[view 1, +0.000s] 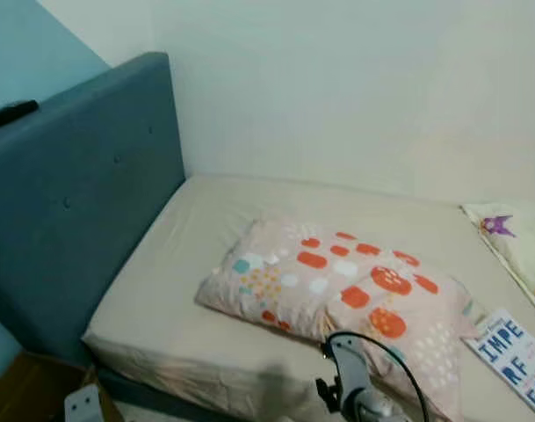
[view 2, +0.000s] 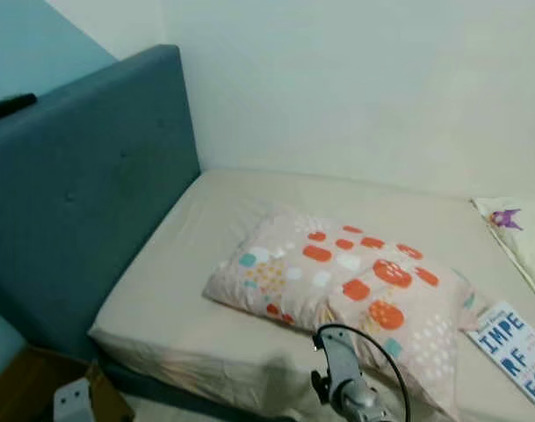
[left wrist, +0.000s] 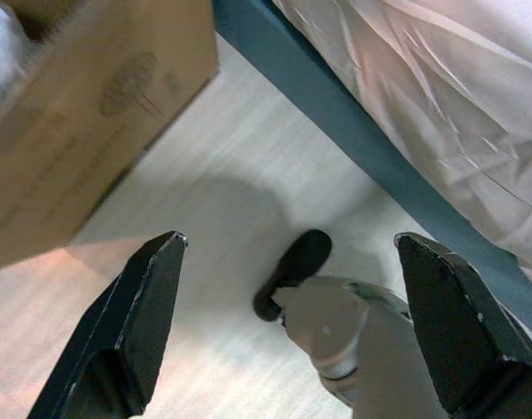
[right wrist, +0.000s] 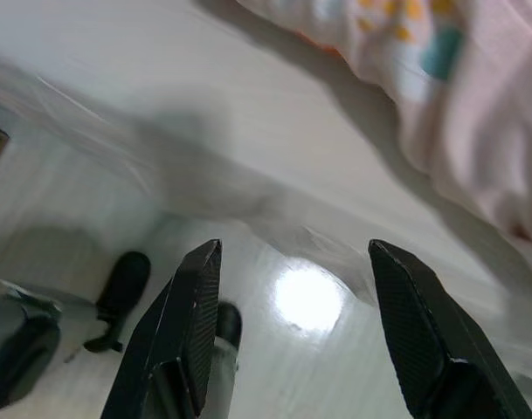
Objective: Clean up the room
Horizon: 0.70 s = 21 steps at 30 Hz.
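Pink pillow [view 1: 337,294] lies crooked on the bed [view 1: 170,290]. Both the left gripper [left wrist: 283,332] and right gripper [right wrist: 292,340] are spread wide, holding nothing. A grab from this low could catch the sheet instead.

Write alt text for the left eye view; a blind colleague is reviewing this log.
A pink pillow with orange, white and teal spots lies across a beige-sheeted bed with a blue padded headboard, set in a white-walled corner. A blue-lettered book lies at the bed's right edge, and the robot's silver right arm rises at the bottom.
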Available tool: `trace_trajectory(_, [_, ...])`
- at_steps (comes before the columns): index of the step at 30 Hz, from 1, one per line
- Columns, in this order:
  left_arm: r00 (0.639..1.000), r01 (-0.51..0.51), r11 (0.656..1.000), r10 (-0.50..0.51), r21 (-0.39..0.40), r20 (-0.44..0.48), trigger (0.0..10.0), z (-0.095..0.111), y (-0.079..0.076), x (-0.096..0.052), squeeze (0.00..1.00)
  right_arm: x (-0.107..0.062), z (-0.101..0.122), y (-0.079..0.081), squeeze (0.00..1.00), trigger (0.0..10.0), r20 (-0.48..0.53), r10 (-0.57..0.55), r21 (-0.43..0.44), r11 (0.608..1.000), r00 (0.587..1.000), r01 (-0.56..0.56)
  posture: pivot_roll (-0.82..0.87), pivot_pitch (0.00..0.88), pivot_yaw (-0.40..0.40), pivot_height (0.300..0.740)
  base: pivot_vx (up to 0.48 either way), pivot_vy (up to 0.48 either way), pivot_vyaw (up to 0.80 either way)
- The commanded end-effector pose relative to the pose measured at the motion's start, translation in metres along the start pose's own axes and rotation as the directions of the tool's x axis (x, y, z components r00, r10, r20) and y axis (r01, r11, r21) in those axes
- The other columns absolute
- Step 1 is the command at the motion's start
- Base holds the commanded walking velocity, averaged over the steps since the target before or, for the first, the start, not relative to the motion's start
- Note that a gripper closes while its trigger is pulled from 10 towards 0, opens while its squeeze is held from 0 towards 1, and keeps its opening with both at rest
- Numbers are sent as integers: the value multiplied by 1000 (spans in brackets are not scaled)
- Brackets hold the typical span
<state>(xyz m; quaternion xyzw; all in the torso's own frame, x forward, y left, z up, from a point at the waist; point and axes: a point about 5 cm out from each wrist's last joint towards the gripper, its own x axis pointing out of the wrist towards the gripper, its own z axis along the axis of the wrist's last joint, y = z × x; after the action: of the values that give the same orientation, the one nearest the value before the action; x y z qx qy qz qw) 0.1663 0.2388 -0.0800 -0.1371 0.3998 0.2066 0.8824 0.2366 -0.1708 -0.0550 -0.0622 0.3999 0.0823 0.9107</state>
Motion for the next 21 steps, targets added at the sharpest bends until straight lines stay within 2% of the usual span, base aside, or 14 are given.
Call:
trace_trajectory(1, [1000,9,1000,-9,-14,-22,10000,-5,-3,-1,0,-1,-1,-3,0,10000,-9,-16,1,1000,1000,16,-4,10,-61,740,0,0,0])
trace_trajectory(10, [1000,15,1000,-16,-22,-25,10000,-6,-8,-1,0,0,0,-3,0,10000,-8,-18,8,1000,1000,18,-8,6,-63,740,0,0,0])
trace_trajectory(21, [999,1,1000,-2,-10,-53,10000,-14,-4,-2,0,0,0,-3,0,10000,-11,-23,6,1000,1000,23,-6,3,-63,740,0,0,0])
